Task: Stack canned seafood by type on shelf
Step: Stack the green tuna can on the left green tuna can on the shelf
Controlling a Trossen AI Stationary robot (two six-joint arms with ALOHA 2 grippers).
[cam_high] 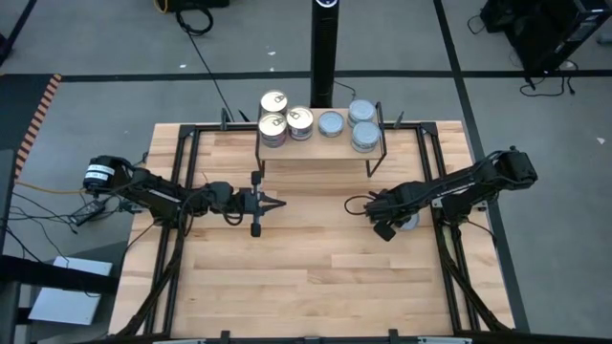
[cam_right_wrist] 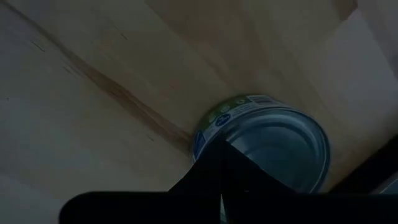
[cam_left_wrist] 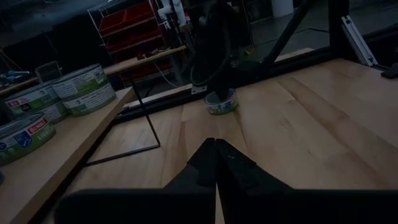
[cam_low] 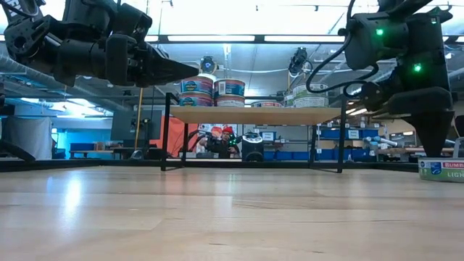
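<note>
Right wrist view showed what mattered most: the right gripper (cam_right_wrist: 222, 163), fingers pressed together and pinching the rim of one loose tin (cam_right_wrist: 273, 146), was holding it. The tin lay flat, plain blue-grey top facing up; being round, it had no long axis to line up with, so I judged any approach angle would serve.

From above, that tin (cam_high: 408, 221) sat at the table's right side, mostly hidden under the right arm, which was plainly the nearer one. The left gripper (cam_high: 272, 203), also shut but empty, waited near the table's middle, pointing right, well apart from the tin.

Farther back, the shelf (cam_high: 320, 148) stood along the far edge. Gold-topped tins (cam_high: 273, 102) were grouped at its left end, blue-grey tins (cam_high: 364, 137) at its right, so the loose tin probably belonged on the right.
</note>
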